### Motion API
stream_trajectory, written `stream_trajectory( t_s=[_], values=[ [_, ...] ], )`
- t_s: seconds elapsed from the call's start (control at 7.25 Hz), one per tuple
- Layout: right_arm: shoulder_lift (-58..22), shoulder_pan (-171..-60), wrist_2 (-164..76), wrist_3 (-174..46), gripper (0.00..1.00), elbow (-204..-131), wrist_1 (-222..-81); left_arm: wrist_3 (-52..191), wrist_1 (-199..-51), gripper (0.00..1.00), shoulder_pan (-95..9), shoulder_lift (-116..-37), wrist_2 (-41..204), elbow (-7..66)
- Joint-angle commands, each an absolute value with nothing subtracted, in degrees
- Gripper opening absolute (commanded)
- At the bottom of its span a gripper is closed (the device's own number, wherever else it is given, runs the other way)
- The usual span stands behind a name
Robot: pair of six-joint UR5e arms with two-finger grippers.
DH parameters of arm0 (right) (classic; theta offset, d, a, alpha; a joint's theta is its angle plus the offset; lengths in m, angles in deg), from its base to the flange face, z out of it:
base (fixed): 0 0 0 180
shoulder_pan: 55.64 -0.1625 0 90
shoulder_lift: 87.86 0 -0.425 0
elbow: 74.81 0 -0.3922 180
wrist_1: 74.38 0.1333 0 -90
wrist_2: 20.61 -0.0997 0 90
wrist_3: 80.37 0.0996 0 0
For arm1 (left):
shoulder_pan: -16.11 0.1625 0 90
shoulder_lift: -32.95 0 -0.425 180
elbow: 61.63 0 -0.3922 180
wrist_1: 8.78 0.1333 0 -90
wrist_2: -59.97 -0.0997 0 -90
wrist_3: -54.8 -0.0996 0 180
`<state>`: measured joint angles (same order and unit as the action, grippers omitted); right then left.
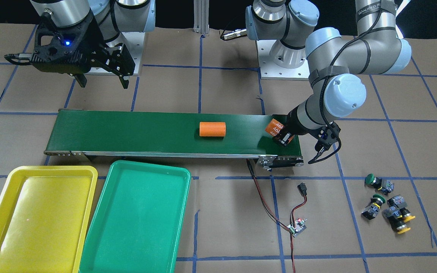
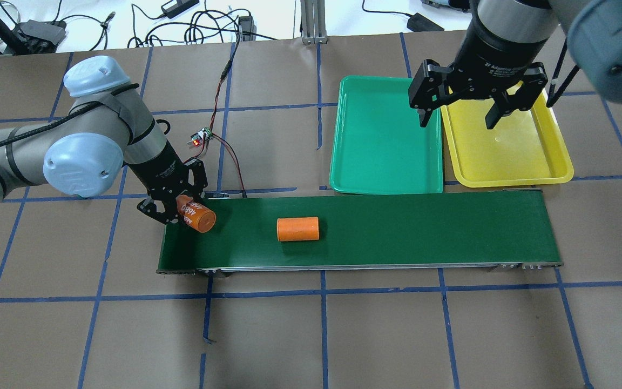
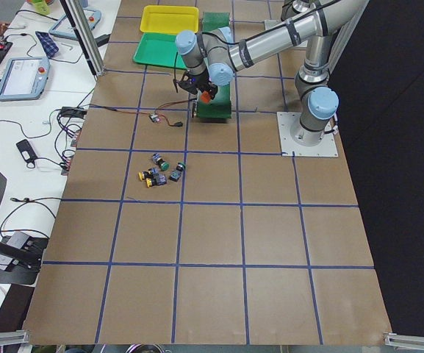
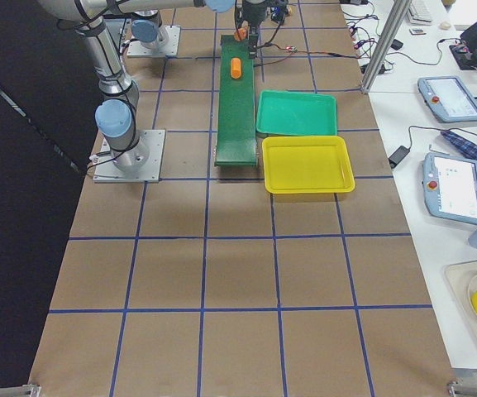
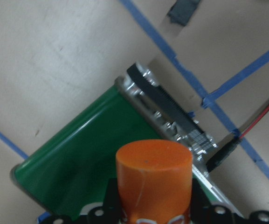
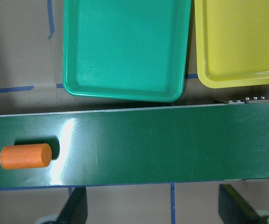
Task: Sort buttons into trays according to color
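The left gripper (image 2: 177, 209) is clamped on an orange cylinder printed "4680" (image 2: 202, 219), holding it tilted over the conveyor belt's (image 2: 397, 229) left end. A second orange cylinder (image 2: 297, 229) lies on its side near the belt's middle. The right gripper (image 2: 457, 121) hangs with its jaws apart high above the belt's right half; the green tray (image 2: 386, 140) and the yellow tray (image 2: 505, 156) sit side by side just beyond it. The four buttons (image 1: 387, 203) lie clustered on the tabletop toward its far left corner, well apart from both trays, beside a small wired circuit board (image 1: 296, 227).
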<state>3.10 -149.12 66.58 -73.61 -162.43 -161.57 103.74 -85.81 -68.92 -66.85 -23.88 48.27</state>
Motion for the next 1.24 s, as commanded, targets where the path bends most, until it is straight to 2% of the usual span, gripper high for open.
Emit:
stream_trajectory(
  t_s=[0.0,0.14,0.28,0.69,0.96,1.1],
  values=[
    [3.1,-149.2,66.7,-73.6,1.00,-162.4,-161.6,107.1,-85.5,0.44,-69.1,-66.8,-24.0,50.1],
    [3.1,-149.2,66.7,-73.6,1.00,-162.4,-161.6,108.1,-85.5,0.85,-69.1,-67.3,-24.0,50.0],
    [3.1,-149.1,66.7,-73.6,1.00,-162.4,-161.6,107.4,-85.5,1.00,-68.9,-67.4,-24.1,48.9],
    [3.1,-149.2,66.6,-73.5,1.00,-162.4,-161.6,92.3,-85.9,1.00,-65.4,-68.8,-32.0,39.8],
    [3.1,-149.2,66.6,-73.5,1.00,-162.4,-161.7,67.5,-83.7,1.00,-53.9,-73.6,-32.1,34.9],
    [3.1,-149.2,66.6,-73.5,1.00,-162.4,-161.6,55.5,-82.8,1.00,-50.3,-77.7,-32.3,29.4]
  ],
)
